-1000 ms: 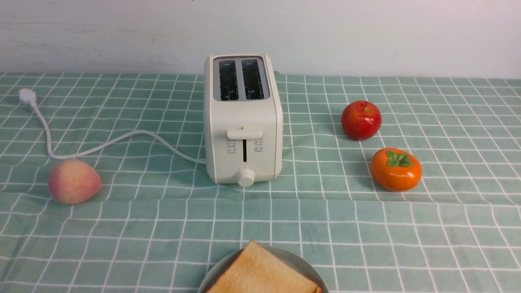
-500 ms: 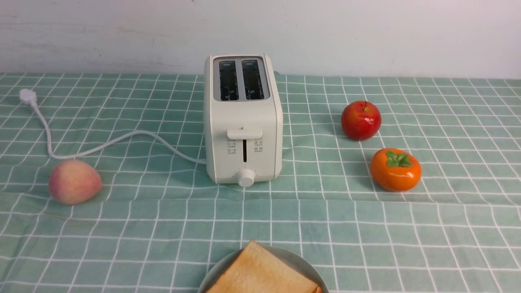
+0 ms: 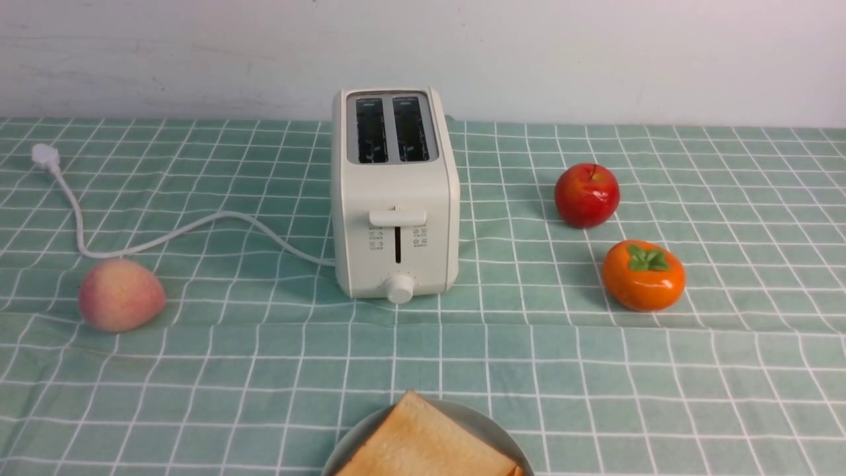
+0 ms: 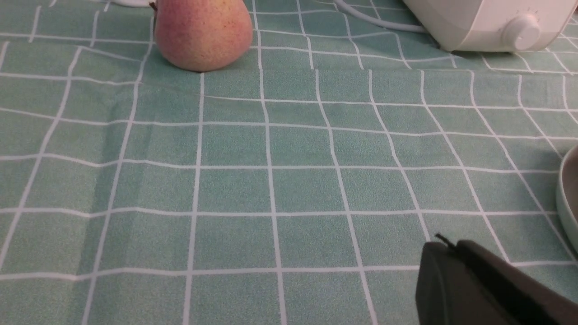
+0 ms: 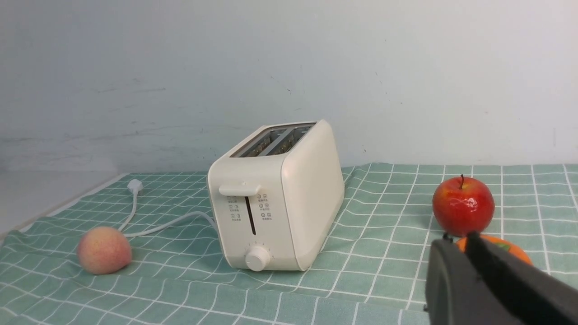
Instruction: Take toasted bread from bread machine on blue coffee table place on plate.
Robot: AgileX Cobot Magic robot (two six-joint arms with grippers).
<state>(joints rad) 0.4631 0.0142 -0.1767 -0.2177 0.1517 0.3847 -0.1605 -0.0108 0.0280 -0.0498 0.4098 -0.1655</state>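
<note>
The cream-white bread machine (image 3: 395,198) stands upright mid-table on the teal checked coffee table (image 3: 264,370); both slots look dark and empty. Toasted bread (image 3: 423,439) lies on the pale plate (image 3: 486,423) at the front edge of the front view; a corner of a second slice peeks out beneath it. Neither gripper shows in the front view. My left gripper (image 4: 445,246) is shut and empty, low over bare cloth beside the plate's rim (image 4: 566,194). My right gripper (image 5: 456,239) is shut and empty, held back from the bread machine (image 5: 275,198).
A peach (image 3: 121,294) lies left of the bread machine, with the white cord (image 3: 165,235) and plug (image 3: 45,157) behind it. A red apple (image 3: 586,195) and an orange persimmon (image 3: 642,274) sit to the right. A white wall stands behind the table.
</note>
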